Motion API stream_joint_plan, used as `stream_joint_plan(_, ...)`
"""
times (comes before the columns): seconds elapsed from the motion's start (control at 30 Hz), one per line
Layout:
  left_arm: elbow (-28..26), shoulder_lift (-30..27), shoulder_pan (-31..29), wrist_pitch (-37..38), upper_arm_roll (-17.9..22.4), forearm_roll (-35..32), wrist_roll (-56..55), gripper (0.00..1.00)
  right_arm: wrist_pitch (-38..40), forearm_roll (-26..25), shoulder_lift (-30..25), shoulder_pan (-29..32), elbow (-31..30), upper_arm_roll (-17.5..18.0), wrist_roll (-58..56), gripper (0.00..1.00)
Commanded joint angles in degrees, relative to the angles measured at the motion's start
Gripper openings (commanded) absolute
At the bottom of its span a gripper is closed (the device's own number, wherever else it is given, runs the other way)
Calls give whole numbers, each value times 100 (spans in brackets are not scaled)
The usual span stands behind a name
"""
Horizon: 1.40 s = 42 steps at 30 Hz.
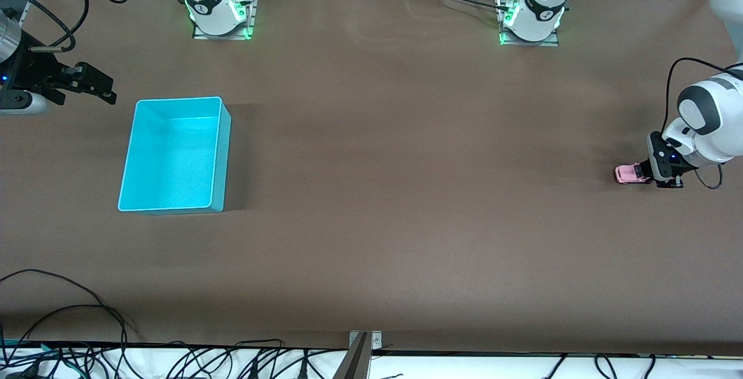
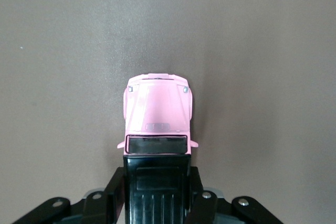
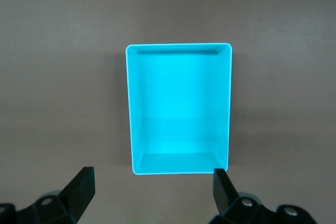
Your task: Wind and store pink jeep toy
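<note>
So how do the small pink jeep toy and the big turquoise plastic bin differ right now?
The boxy pink jeep toy is tiny; the open rectangular turquoise bin is far larger. The left hand grips the jeep; the bin sits free and empty, near the open right hand. Both rest on the brown table.

The pink jeep toy (image 1: 627, 174) is pretty tiny at the right edge of the front view, its rear half buried in the left gripper (image 1: 643, 172), so the wheels can't be made out. In the left wrist view the jeep's black roof (image 2: 156, 192) runs off the bottom edge. The right gripper (image 3: 152, 187) is chopped off at the bottom of its wrist view too.
</note>
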State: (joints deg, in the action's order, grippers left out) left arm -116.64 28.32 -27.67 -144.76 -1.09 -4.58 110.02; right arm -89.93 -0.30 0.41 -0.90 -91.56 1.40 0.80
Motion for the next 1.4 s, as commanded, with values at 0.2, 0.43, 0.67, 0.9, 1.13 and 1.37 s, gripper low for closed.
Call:
stream_joint_plan(0.2,273,244,16,36,-111,63,362,0,11,109,-23,37,-2,1,-54,100)
stream_joint_plan(0.43,308,235,16,106,-120,89,336,66,11,109,-23,37,-2,1,-63,100)
stream_joint_plan(0.67,879,226,25,1185,-217,203,257,100,11,109,-23,37,-2,1,-54,100)
stream_joint_plan(0.9,1328,183,113,1995,-225,194,29,100,11,109,-15,37,-2,1,-54,100)
stream_joint_plan(1.13,1591,68,113,2680,-234,203,-507,100,11,109,-6,46,-2,1,-54,100)
stream_joint_plan(1.37,1793,-151,157,3242,-339,194,-1070,100,11,109,-6,37,-2,1,-54,100)
